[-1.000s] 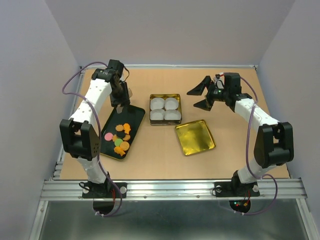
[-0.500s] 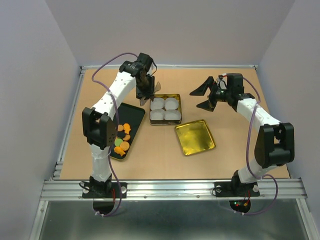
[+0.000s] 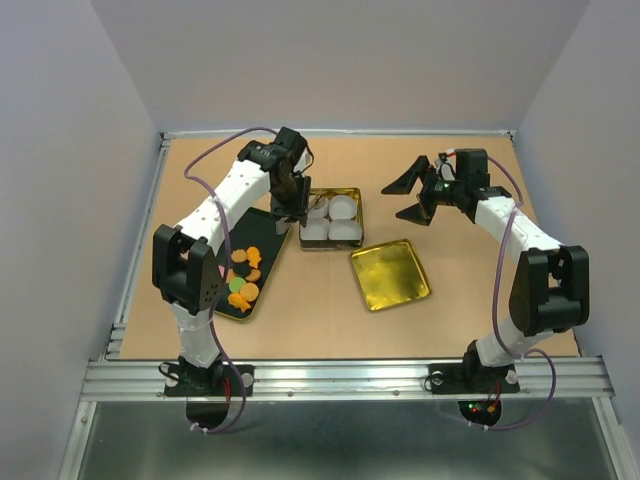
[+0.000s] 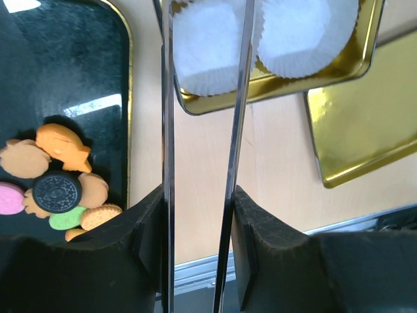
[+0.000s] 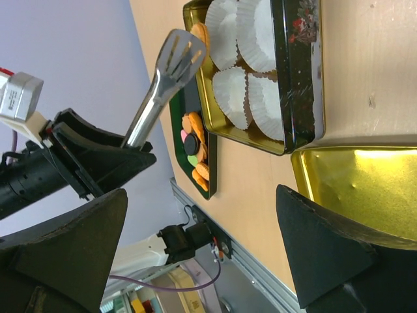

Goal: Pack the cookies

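The cookies (image 3: 243, 279), mostly orange with a pink, a green and a dark round one, lie on a black tray (image 3: 262, 225); they also show in the left wrist view (image 4: 60, 184) and the right wrist view (image 5: 194, 149). My left gripper (image 3: 293, 200) is shut on metal tongs (image 4: 202, 98), whose tips hang over the left edge of the gold tin (image 3: 355, 195) with white paper cups (image 3: 331, 218). The tongs' slotted head (image 5: 178, 55) holds another orange cookie. My right gripper (image 3: 410, 193) is open and empty, to the right of the tin.
The gold square lid (image 3: 390, 274) lies face up in front of the tin, to its right. An orange piece (image 5: 199, 34) shows in the tongs at the tin's left edge. The table's side walls stand left and right.
My left arm has swung right with the tongs, from above the black tray's far end to the tin's left edge, then dropped a little. The right arm has hardly moved.
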`<state>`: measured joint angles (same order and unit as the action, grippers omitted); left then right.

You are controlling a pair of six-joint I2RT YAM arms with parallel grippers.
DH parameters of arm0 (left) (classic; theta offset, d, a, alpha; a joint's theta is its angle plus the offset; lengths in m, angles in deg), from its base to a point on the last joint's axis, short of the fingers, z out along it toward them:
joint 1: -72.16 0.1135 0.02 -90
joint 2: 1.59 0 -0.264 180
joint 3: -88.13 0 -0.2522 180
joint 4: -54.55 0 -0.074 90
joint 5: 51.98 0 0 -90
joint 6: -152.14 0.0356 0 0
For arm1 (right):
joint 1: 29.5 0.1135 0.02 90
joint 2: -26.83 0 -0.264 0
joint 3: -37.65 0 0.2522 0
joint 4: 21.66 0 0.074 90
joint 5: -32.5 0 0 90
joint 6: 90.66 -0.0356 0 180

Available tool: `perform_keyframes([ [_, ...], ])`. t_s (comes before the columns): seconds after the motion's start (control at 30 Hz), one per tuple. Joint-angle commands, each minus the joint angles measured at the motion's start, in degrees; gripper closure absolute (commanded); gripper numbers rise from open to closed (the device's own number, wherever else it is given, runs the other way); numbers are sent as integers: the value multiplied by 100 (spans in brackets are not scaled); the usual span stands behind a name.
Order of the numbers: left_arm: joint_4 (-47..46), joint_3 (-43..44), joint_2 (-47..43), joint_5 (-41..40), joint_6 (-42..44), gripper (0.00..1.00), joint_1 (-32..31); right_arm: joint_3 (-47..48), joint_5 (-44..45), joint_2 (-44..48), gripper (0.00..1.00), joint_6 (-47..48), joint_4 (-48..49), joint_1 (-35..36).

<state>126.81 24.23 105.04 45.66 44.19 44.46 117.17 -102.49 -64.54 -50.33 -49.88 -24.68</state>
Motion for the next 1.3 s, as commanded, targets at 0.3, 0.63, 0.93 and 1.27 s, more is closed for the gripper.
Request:
perform_keyframes([
  [0.3, -357, -13, -178, -43, 82, 67, -69, 262, -1, 190, 0, 107, -13, -42],
  [0.63, -251, 58, -37, -377, 108, 62, -112, 359, -18, 120, 0, 186, -57, -42],
  [0.93, -260, -92, -63, -395, 99, 57, -121, 368, -36, 67, 0, 186, -66, -42],
  [1.27, -243, -92, -81, -307, 108, 48, -148, 350, -62, 49, 0, 177, -66, -42],
])
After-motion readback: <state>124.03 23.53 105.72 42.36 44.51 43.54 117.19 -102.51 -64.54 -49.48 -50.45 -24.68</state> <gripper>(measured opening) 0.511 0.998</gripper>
